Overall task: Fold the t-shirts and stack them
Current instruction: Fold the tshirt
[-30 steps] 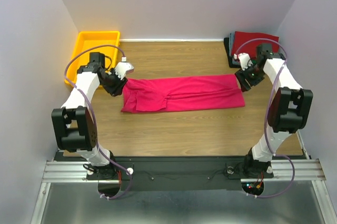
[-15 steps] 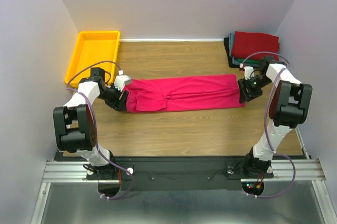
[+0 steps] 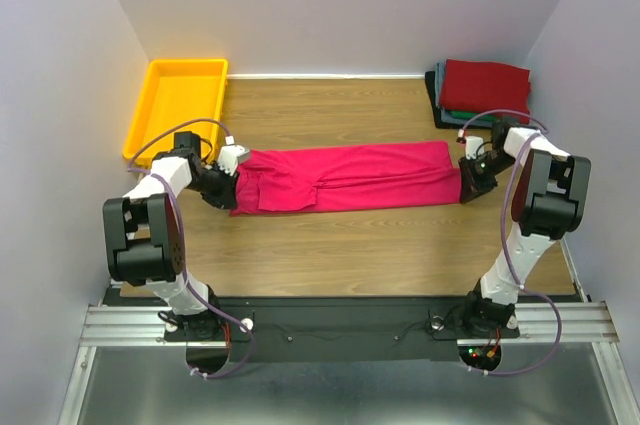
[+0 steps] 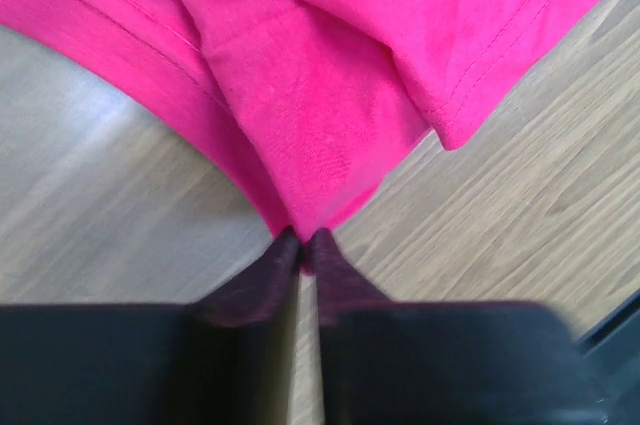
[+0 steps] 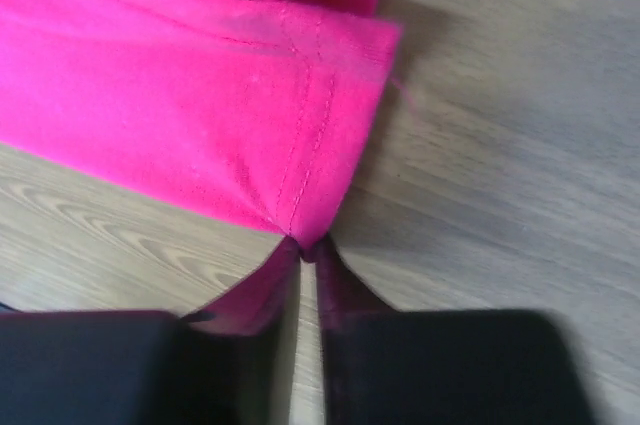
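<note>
While both arms reach low over the tabletop (image 3: 350, 255), the crimson t-shirt (image 3: 345, 177) lies as a long folded band across its middle, pinched at each end.
On the wrist views, the left fingers (image 4: 262, 280) are pressed almost together on a pointed tip of pink cloth at the band's left end, where loose folds and a stitched hem overlap. The right fingers (image 5: 335, 290) close the same way on the hemmed corner at the right end. The cloth between the two grips rests flat on the wood. A stack of folded t-shirts (image 3: 484, 87), dark red on top with teal and dark edges showing beneath, sits at the far right corner, apart from the crimson one. A yellow tray (image 3: 152, 95) stands at the far left corner.
</note>
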Available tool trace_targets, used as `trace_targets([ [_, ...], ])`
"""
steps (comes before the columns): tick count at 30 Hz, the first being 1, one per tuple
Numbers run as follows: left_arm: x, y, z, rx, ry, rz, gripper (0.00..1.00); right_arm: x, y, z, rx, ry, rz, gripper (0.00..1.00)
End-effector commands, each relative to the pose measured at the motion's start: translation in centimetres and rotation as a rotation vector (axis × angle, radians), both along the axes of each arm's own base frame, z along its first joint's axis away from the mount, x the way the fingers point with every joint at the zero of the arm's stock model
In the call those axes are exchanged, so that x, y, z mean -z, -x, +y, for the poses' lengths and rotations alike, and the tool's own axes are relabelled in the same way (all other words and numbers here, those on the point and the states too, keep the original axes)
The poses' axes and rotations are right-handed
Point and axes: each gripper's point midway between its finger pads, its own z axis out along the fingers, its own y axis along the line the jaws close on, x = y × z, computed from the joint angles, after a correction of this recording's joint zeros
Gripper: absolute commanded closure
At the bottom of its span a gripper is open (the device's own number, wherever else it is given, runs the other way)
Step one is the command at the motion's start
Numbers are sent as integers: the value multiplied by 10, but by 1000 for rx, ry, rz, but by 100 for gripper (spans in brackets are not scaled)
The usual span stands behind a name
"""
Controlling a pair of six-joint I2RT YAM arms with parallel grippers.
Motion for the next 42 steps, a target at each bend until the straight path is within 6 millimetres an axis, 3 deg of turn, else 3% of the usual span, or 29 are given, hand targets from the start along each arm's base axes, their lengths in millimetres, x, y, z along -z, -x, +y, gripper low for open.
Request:
trace_targets([
  [1, 9, 18, 3, 30, -8, 84, 96, 13, 5, -9, 30, 52, 28, 96],
  [2, 11, 21, 7, 35, -34, 95, 100, 12, 7, -10, 29, 65, 27, 99],
  [9, 17, 54, 23, 74, -138, 151, 100, 12, 51, -23, -26, 172, 80, 99],
  [17, 18, 81, 34, 102, -210, 171, 100, 3, 76, -42, -98, 293, 82, 100],
  [19, 13, 80, 35, 105, -218, 147, 73, -4, 82, -36, -151, 251, 90, 99],
  [20, 9, 77, 34, 125, -212, 122, 66, -11, 86, -28, -160, 204, 104, 79],
  [21, -2, 69, 31, 135, -199, 81, 56, -17, 84, -23, -168, 178, 98, 65],
  [24, -43, 56, 18, 184, -141, -52, 45, -48, 72, -13, -182, 123, 14, 48],
  [28, -85, 46, 5, 260, -115, -231, 39, -80, 53, -5, -182, 76, -72, 48],
  [30, -89, 48, -10, 326, -113, -274, 39, -85, 46, -1, -174, 53, -95, 50],
  [32, -86, 49, -14, 355, -137, -308, 39, -94, 36, 11, -169, 4, -121, 53],
  [33, -79, 55, -30, 432, -134, -312, 39, -96, 33, 23, -175, -37, -119, 56],
  [37, -61, 67, -55, 514, -135, -292, 40, -105, 23, 60, -155, -151, -125, 59],
  [42, -39, 71, -68, 455, -99, -193, 40, -107, 24, 111, -138, -253, -104, 59],
])
